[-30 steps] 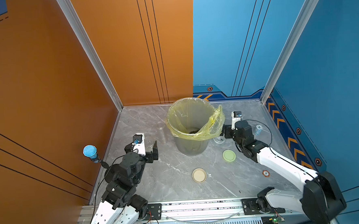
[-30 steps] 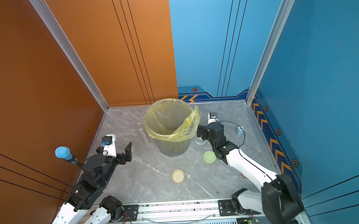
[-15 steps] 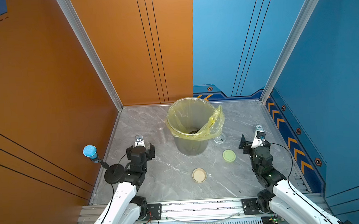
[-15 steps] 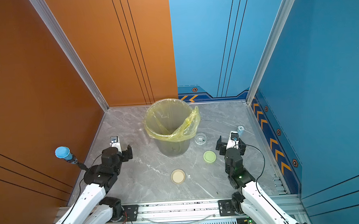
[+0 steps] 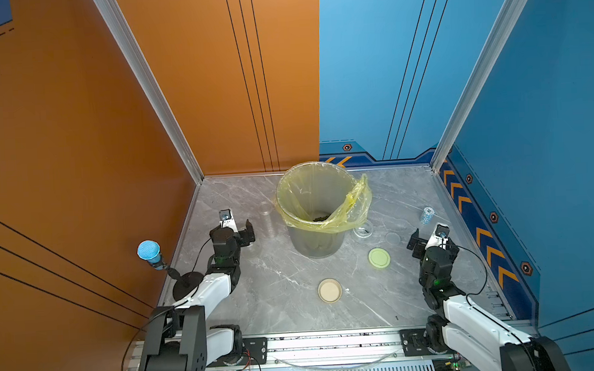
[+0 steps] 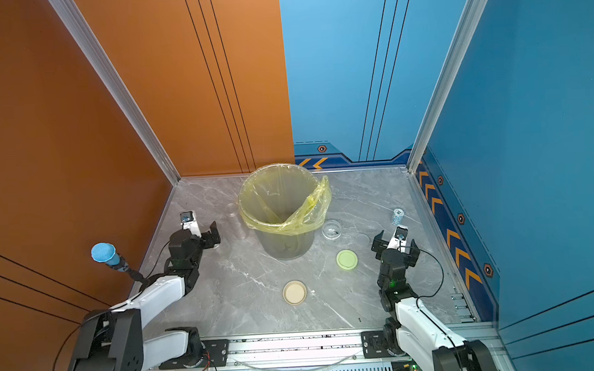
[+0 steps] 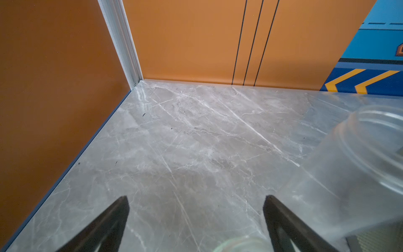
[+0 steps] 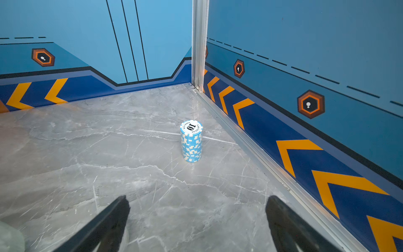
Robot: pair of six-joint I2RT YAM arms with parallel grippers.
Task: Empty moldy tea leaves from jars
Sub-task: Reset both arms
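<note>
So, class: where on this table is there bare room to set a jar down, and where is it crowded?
Bare: far left corner behind the left claw; front strip between left arm and beige lid. Crowded: right of the bin, around the small jar and green lid.

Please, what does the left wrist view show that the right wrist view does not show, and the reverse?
Only the left wrist view shows orange wall panels and a clear cylindrical plastic jar. Only the right wrist view shows an upright stack of blue-and-white poker chips. Both show the grey marble tabletop and open jaws holding nothing: left gripper, right gripper.
</note>
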